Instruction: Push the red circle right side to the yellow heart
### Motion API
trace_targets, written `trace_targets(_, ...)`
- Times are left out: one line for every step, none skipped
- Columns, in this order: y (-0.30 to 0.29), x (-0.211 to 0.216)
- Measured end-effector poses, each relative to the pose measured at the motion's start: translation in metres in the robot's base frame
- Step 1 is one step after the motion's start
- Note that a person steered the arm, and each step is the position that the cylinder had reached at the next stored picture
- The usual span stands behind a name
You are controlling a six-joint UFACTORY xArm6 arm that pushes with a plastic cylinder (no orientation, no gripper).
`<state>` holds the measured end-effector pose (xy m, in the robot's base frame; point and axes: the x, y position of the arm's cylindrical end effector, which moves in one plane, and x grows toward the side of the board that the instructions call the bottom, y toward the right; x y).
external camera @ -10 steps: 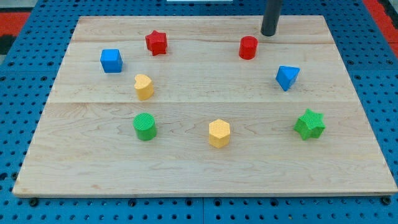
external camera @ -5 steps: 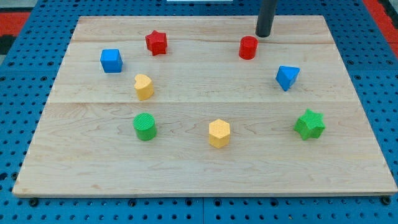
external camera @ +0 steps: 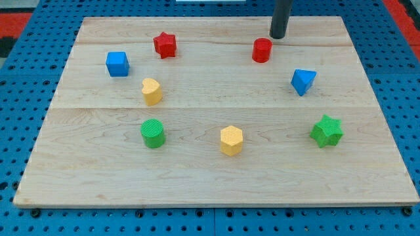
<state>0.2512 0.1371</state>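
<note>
Tool, bare rod holding nothing, tip [external camera: 278, 37] just up-right of red circle [external camera: 262, 50]; yellow heart [external camera: 151, 91] far left (lower too).

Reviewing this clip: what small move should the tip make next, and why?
Probably shift my tip toward the view's bottom and left, to get on the right side of the red circle. The yellow heart lies far to the view's lower left, so the push must go leftward.

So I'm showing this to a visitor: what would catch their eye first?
Probably the dark rod at the view's top, my tip just up and right of the red circle. Then the ring of bright blocks on the pale wooden board, like the yellow heart at left.
</note>
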Motion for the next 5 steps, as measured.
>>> trace_targets(0.0, 0.009)
trace_targets(-0.01, 0.035)
trace_targets(-0.077, 0.045)
trace_targets(-0.076, 0.067)
trace_targets(-0.094, 0.092)
